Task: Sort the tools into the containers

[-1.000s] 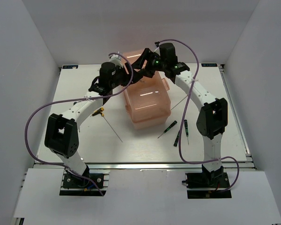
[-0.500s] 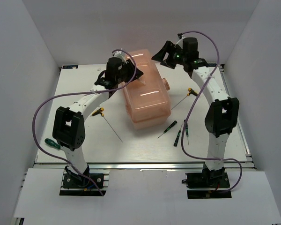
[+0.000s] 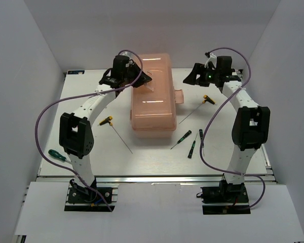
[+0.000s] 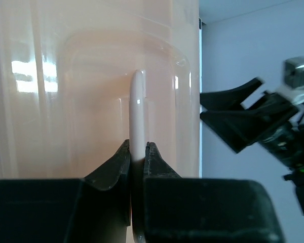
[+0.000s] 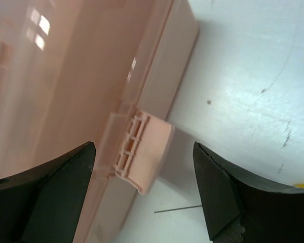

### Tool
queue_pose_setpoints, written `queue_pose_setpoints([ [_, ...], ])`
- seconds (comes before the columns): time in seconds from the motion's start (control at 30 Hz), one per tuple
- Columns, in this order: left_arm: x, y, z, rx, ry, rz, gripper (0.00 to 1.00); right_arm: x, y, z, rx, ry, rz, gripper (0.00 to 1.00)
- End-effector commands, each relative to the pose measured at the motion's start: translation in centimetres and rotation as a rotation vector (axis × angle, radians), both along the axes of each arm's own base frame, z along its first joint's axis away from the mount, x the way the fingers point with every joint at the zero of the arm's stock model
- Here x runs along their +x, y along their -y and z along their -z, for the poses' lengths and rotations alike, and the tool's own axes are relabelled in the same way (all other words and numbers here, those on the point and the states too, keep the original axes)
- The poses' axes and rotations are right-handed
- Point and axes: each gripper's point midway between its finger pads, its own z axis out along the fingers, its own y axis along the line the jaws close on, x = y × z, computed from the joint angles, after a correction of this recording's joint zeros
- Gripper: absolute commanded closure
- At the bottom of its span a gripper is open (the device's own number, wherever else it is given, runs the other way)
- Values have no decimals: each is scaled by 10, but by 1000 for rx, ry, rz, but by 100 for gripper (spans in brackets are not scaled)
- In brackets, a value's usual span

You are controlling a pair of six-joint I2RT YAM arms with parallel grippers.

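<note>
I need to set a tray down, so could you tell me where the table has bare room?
Bare: the near strip in front of the toolbox, between the left rod and the small screwdrivers; the far-left corner beyond the left arm. Crowded: right of the toolbox, around the right rod.

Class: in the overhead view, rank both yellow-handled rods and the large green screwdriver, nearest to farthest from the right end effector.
1. Right yellow-handled rod, just in front of the right end effector.
2. Left yellow-handled rod, on the far side of the toolbox.
3. Large green screwdriver, far left of the view.
</note>
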Motion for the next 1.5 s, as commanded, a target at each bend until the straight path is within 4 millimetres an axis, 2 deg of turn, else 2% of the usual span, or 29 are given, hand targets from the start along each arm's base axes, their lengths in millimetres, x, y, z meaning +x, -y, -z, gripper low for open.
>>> queue_pose_setpoints([
  [0.0, 22, -28, -75, -116, 158, -14, 100, -18, -17, 11, 16, -10, -121, 18],
  [0.1, 30, -37, -82, -149, 162, -15, 100, -29, -21, 32, 56, -90, -140, 20],
  [0.27, 36, -45, -90, -193, 174, -10, 100, -42, -35, 47, 150, -188, -179, 24],
  [0.5, 34, -49, -96, -301, 179, 21, 100, -32, -56, 65, 196, -231, -199, 24],
  [0.53, 33, -51, -89, -311, 162, 20, 100, -31, -58, 71, 195, -242, -199, 24],
  [0.57, 32, -55, -101, -337, 206, 36, 100, -29, -59, 72, 196, -237, -198, 25],
  [0.63, 31, -60, -102, -385, 201, 42, 100, -25, -61, 78, 206, -245, -196, 25],
  [0.73, 27, -72, -105, -464, 211, 72, 100, -18, -61, 77, 203, -229, -195, 27],
  [0.8, 24, -85, -107, -509, 220, 73, 100, -20, -59, 71, 188, -210, -204, 28],
  [0.83, 24, -90, -108, -520, 229, 70, 100, -22, -58, 61, 178, -182, -216, 27],
  [0.9, 24, -103, -109, -536, 235, 54, 100, -31, -55, 52, 181, -177, -232, 26],
  [0.93, 24, -109, -110, -547, 237, 46, 100, -42, -54, 48, 173, -177, -242, 26],
  [1.0, 22, -112, -110, -558, 237, 54, 100, -54, -54, 45, 174, -179, -257, 25],
  [1.03, 22, -113, -110, -563, 238, 54, 100, -61, -55, 35, 175, -164, -265, 25],
  [1.07, 22, -114, -110, -571, 242, 57, 100, -68, -54, 38, 174, -179, -270, 25],
  [1.1, 21, -115, -107, -575, 235, 56, 100, -72, -56, 34, 172, -172, -276, 26],
  [1.23, 21, -117, -98, -600, 224, 50, 100, -85, -68, 35, 165, -209, -282, 26],
  [1.37, 21, -118, -93, -629, 225, 46, 100, -99, -87, 52, 99, -283, -234, 26],
  [1.43, 20, -119, -92, -643, 237, 45, 100, -97, -90, 61, 59, -312, -169, 26],
  [1.47, 20, -119, -90, -659, 229, 42, 100, -101, -99, 63, 39, -318, -169, 27],
])
